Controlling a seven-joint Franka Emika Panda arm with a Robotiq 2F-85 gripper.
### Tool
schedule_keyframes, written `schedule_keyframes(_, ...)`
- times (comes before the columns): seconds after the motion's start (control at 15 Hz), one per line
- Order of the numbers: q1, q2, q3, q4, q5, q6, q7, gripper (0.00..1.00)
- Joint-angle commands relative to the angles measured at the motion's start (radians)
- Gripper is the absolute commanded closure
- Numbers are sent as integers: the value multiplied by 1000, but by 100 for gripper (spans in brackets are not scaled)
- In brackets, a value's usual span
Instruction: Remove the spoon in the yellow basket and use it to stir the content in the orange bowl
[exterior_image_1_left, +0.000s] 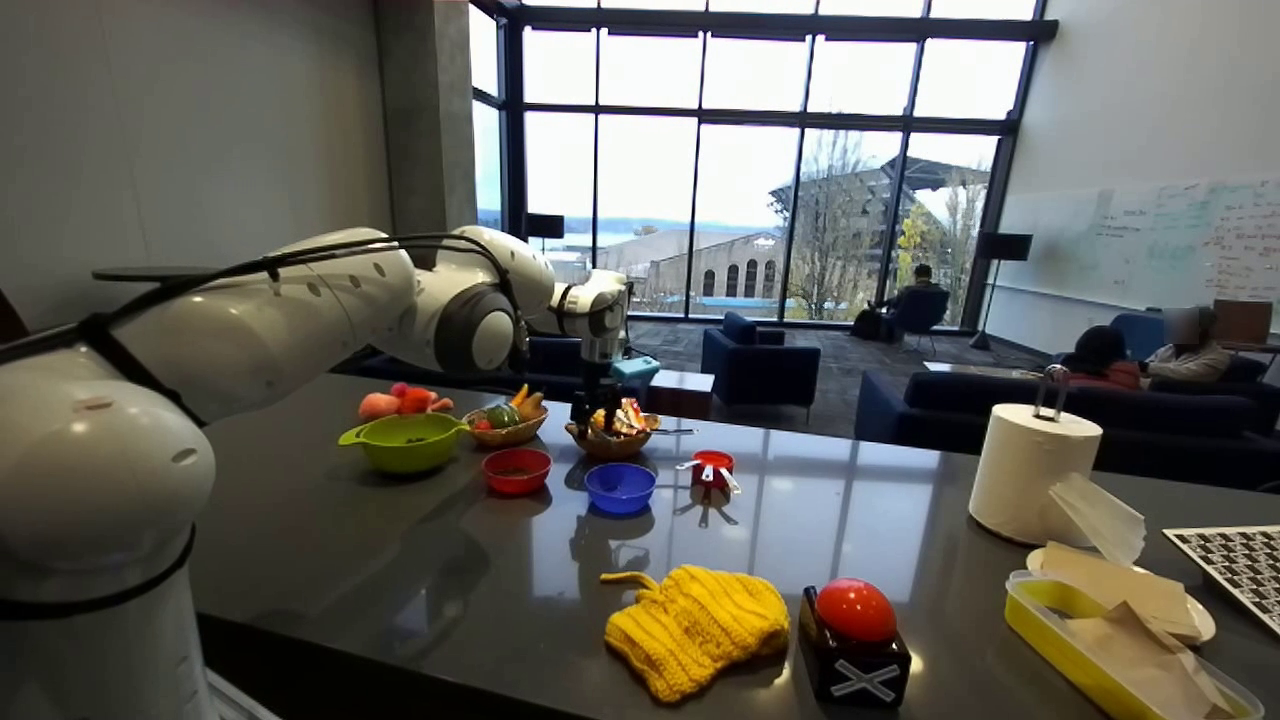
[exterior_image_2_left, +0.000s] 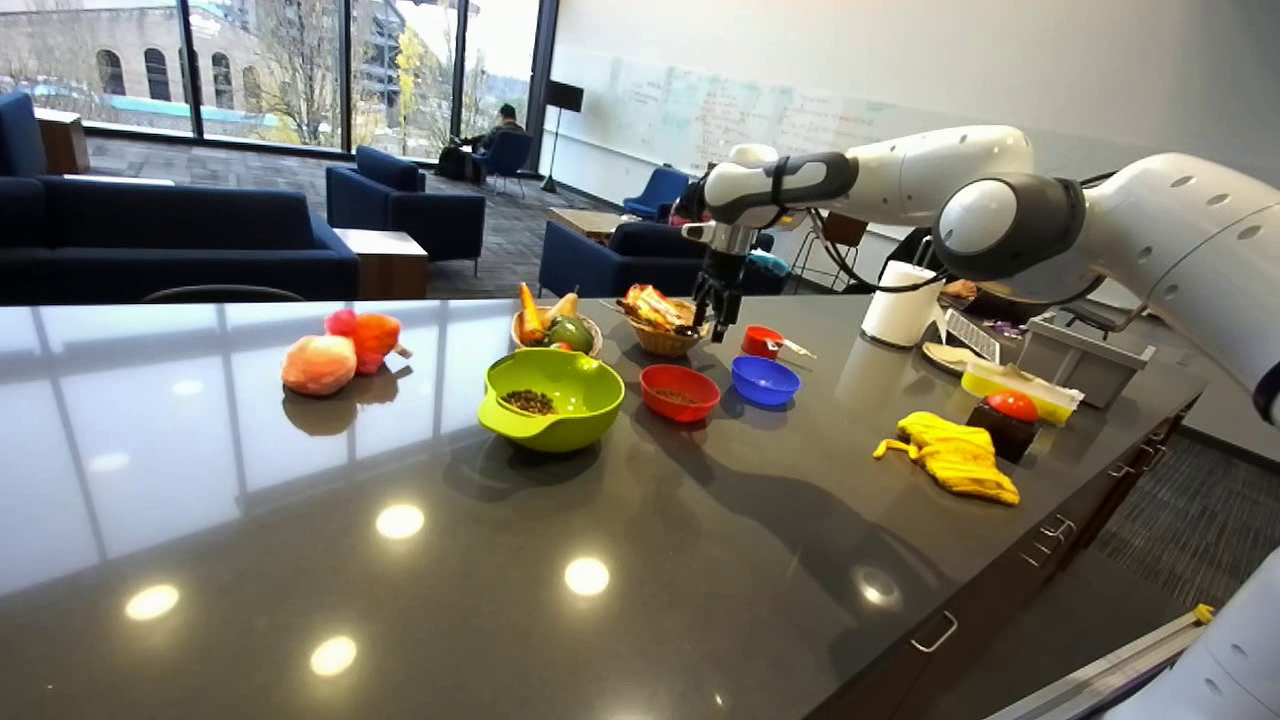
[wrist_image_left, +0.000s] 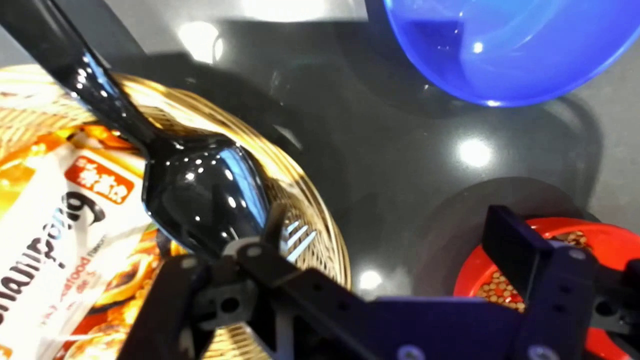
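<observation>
The yellow wicker basket holds an orange food packet and the black spoon. In the wrist view the spoon's handle points up-left over the rim. The basket also shows in an exterior view. My gripper is open with nothing between its fingers, at the basket's edge. One finger overlaps the spoon's tip in the wrist view; I cannot tell if they touch. The other is over the red bowl, which holds small tan grains. No plainly orange bowl is in view.
A fork lies in the wicker basket. A blue bowl, red measuring cups, a green bowl and a vegetable basket stand close by. A yellow cloth and a button box lie nearer the table edge.
</observation>
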Motion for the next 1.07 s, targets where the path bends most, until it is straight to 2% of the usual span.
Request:
schedule_keyframes(0.0, 5, 47, -2, 65, -15, 0, -78, 0)
schedule_keyframes(0.4, 7, 84, -8, 85, -16, -2, -155, 0)
schedule_keyframes(0.6, 8, 96, -9, 95, -15, -6, -182, 11)
schedule_keyframes(0.87, 8, 96, -17, 96, -20, -15, -199, 0)
schedule_keyframes(1.0, 10, 86, -28, 93, -28, -22, -205, 0)
